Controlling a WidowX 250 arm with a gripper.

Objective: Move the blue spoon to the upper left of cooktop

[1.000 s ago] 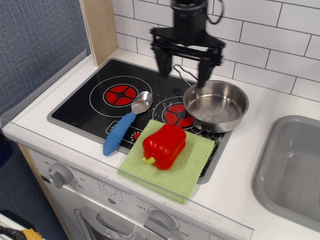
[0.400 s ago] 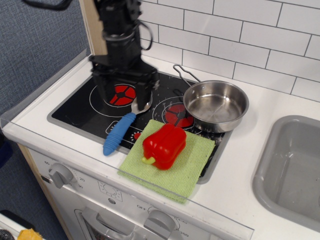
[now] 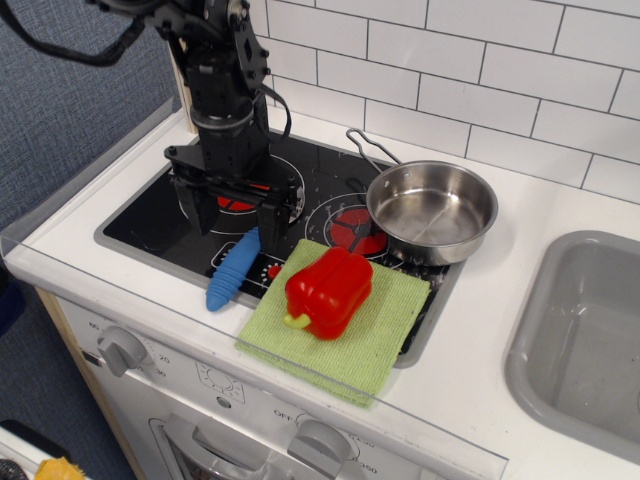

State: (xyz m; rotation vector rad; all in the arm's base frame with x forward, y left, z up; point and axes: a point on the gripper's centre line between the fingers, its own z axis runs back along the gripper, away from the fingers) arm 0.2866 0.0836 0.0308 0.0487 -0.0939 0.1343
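The blue spoon (image 3: 231, 269) lies on the front of the black cooktop (image 3: 150, 215). Only its ribbed blue handle shows. Its silver bowl is hidden behind my gripper. My gripper (image 3: 236, 210) hangs low over the left red burner, just left of the spoon's bowl end. Its two black fingers (image 3: 270, 220) stand wide apart, open and holding nothing. I cannot tell whether the fingertips touch the cooktop.
A steel pan (image 3: 431, 211) with a wire handle sits on the right burner. A red bell pepper (image 3: 328, 291) lies on a green cloth (image 3: 385, 325) at the cooktop's front right. A grey sink (image 3: 585, 340) is at the right. A wooden post and tiled wall stand behind.
My gripper moved from above the pan leftward across the cooktop and came down just left of the spoon's bowl, which it now hides. The spoon, pan and pepper have not moved.
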